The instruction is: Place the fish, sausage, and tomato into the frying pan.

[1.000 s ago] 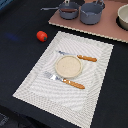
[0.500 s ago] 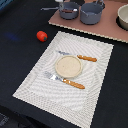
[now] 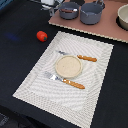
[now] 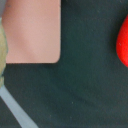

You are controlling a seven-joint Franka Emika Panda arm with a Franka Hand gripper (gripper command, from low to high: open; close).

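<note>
The tomato (image 3: 41, 35) is a red ball on the dark table, towards the exterior view's left of the placemat. It also shows at the edge of the wrist view (image 4: 123, 41). The frying pan (image 3: 69, 10) stands on the pink board (image 3: 85, 24), beside a similar grey pot (image 3: 92, 13). A thin grey handle (image 4: 16, 111) crosses a corner of the wrist view. My gripper (image 3: 48, 4) is a pale shape at the top edge, beside the pan and beyond the tomato. Its fingers show, blurred. The fish is not visible; the sausage is in the frying pan.
A striped placemat (image 3: 35, 82) holds a round tan plate (image 3: 68, 66), an orange-handled knife (image 3: 86, 58) and an orange-handled fork (image 3: 66, 80). A pale bowl (image 3: 123, 17) sits on the board at the exterior view's right. The board's corner (image 4: 32, 30) shows in the wrist view.
</note>
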